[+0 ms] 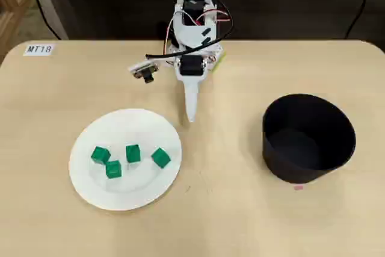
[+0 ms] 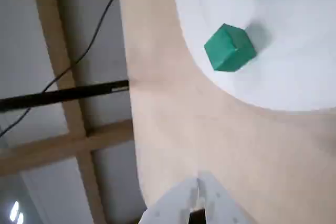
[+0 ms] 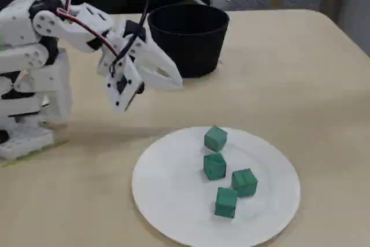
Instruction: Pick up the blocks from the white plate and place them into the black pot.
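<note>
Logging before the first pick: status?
Gripper shut, empty, above bare table. Four blocks on white plate. Black pot empty. Path clear.

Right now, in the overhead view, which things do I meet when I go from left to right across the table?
MT18 label → white plate carrying four green blocks → gripper → black pot.

Desk (image 1: 240, 221) of pale, smooth matt wood look, white plate (image 1: 84, 182) smooth with a faint sheen, black pot (image 1: 308, 148) matt, blocks (image 1: 133, 153) green and smooth-faced, hand (image 1: 191, 116) of white plastic
</note>
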Action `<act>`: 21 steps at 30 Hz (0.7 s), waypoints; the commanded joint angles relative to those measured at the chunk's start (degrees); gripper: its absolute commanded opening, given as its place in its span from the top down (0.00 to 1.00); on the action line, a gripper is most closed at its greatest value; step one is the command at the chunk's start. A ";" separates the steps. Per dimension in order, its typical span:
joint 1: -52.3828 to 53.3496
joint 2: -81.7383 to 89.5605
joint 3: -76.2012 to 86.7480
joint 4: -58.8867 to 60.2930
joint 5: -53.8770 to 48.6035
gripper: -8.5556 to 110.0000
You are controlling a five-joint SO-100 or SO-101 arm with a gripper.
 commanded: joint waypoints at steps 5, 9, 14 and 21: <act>6.68 -16.26 -8.17 0.53 -1.76 0.95; 6.68 -16.17 -8.17 0.18 -1.49 0.95; 6.33 -20.74 -14.15 0.35 -1.67 0.95; 6.24 -43.77 -38.50 7.12 -5.19 0.95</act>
